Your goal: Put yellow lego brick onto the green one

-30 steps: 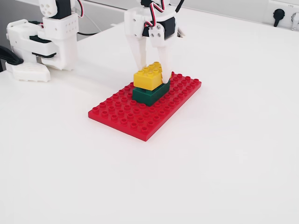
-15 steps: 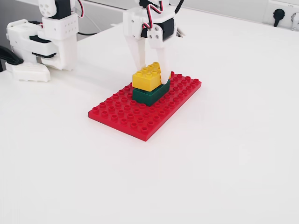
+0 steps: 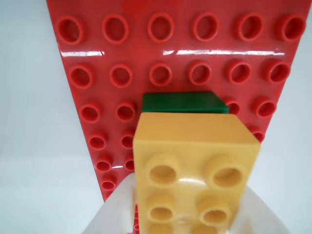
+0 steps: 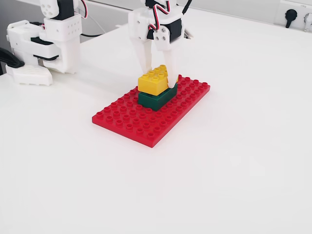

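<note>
In the fixed view the yellow brick (image 4: 154, 80) sits on top of the green brick (image 4: 157, 98), and the pair stands on the red plate (image 4: 151, 109) toward its far side. The yellow brick looks slightly offset from the green one, not quite lined up with its edges. The white claw (image 4: 160, 69) comes down from above with one finger at each side of the yellow brick's far end, narrowed around it; whether the fingers still press on the brick or only flank it I cannot tell from here.

The wrist view gives what the fixed one cannot: it looks down the length of the yellow brick (image 3: 194, 170), whose studs fill the lower middle, with a strip of the green brick (image 3: 184, 103) showing just beyond its far edge. White finger surfaces lie close against both lower corners of the yellow brick, though they are blurred at this range. The red plate (image 3: 170, 53) spreads behind, its studs bare.

Only the fixed view shows the surroundings: a white table (image 4: 234, 161), the arm's white base (image 4: 44, 44) at the far left, well apart from the plate, and a wall socket (image 4: 291, 14) at the top right.
</note>
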### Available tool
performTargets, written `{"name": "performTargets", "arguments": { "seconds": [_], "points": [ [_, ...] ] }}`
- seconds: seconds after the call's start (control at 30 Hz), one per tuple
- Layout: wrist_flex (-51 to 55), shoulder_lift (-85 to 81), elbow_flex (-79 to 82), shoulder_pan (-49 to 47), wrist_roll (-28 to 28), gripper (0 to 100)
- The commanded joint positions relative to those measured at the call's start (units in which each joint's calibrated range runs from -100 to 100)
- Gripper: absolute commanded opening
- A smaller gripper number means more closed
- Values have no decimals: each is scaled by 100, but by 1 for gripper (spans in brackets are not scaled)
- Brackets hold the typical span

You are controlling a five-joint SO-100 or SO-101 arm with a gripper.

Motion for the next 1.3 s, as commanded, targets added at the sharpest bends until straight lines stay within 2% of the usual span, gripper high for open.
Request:
{"name": "performTargets", "arguments": {
  "seconds": [0.0,0.17,0.77,1.07,1.27],
  "points": [
    [23,-63,2,26,14,19],
    [40,-97,2,26,124,23],
    [75,-114,2,11,118,23],
    [421,-130,-70,-202,77,23],
    [456,-608,-52,-165,113,23]
  ]
}}
